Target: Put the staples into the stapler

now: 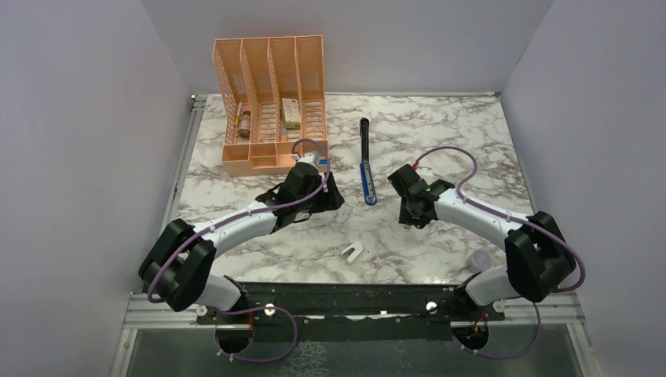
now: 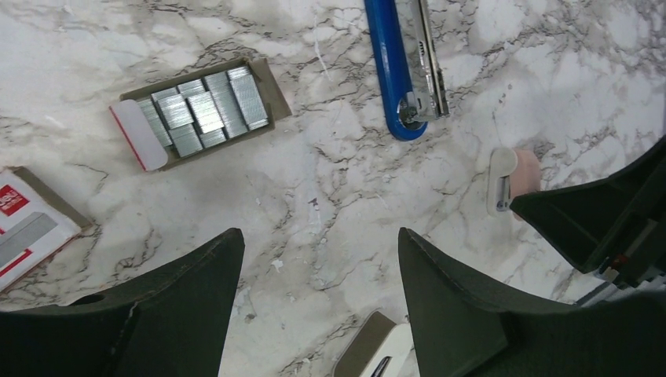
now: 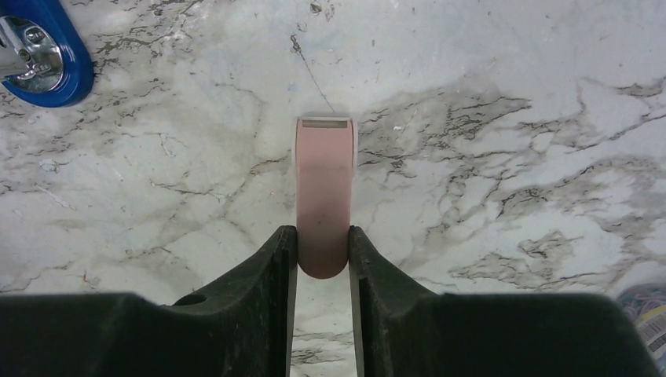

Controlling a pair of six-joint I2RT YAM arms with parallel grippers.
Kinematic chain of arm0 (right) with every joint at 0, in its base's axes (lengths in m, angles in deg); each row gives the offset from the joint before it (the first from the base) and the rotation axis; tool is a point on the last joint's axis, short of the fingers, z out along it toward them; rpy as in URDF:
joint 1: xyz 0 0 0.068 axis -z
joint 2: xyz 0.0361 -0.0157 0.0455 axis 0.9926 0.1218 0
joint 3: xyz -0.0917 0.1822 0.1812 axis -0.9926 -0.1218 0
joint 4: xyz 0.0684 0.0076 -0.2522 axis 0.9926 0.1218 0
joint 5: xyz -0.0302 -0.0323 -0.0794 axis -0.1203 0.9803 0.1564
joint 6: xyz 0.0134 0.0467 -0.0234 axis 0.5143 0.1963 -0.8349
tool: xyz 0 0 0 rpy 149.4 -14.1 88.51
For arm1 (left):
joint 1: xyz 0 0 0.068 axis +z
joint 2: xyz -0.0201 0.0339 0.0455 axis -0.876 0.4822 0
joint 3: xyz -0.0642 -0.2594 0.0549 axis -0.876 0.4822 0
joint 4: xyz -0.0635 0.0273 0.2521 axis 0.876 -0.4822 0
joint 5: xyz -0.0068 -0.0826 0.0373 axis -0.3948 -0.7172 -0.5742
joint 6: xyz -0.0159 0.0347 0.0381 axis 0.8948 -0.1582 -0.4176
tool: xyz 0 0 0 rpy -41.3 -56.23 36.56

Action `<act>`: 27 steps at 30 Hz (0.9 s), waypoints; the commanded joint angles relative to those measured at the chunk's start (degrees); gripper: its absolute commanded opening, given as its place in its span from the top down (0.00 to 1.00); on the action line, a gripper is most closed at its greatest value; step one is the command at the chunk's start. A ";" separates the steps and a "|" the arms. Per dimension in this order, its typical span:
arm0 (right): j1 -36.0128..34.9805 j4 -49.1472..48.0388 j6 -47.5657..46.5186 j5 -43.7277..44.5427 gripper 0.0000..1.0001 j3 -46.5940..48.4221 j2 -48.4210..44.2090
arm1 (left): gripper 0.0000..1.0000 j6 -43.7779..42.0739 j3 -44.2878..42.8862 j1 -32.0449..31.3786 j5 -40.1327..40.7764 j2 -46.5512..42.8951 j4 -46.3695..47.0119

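Note:
The stapler point(image 1: 365, 161) lies opened flat at mid-table, black arm far, blue body near. Its blue end and metal channel show in the left wrist view point(image 2: 397, 71) and at the corner of the right wrist view point(image 3: 39, 55). The staples point(image 2: 200, 110) are silvery strips in a small open tray, with the red and white box point(image 2: 27, 228) to its left; both are hidden under the arm from above. My left gripper point(image 1: 330, 192) point(image 2: 318, 236) is open and empty over bare marble near the tray. My right gripper point(image 1: 410, 210) point(image 3: 323, 232) is shut on a small pink and white stapler.
An orange desk organizer point(image 1: 271, 102) stands at the back left. A small white clip piece point(image 1: 353, 252) lies near the front middle. A small clear cup point(image 1: 479, 259) sits by the right arm's base. A white and tan piece point(image 2: 377, 357) shows under the left fingers.

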State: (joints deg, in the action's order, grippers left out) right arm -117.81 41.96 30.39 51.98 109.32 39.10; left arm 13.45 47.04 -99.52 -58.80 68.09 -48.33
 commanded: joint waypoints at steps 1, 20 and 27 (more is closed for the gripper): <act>0.08 0.72 2.22 -1.97 0.72 -1.68 -0.16 | 0.26 2.39 1.23 0.11 -5.11 1.03 6.08; 0.09 -4.87 3.04 -4.53 0.87 -3.57 -13.62 | 0.21 9.45 1.52 -8.31 -7.70 11.76 24.10; 0.09 -8.03 5.80 -10.10 0.87 -6.86 -15.60 | 0.24 12.79 2.67 -12.02 -3.81 15.44 31.95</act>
State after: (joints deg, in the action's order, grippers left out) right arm -117.79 37.41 33.62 46.41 104.38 25.44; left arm 23.29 48.48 -109.16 -67.74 81.55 -24.14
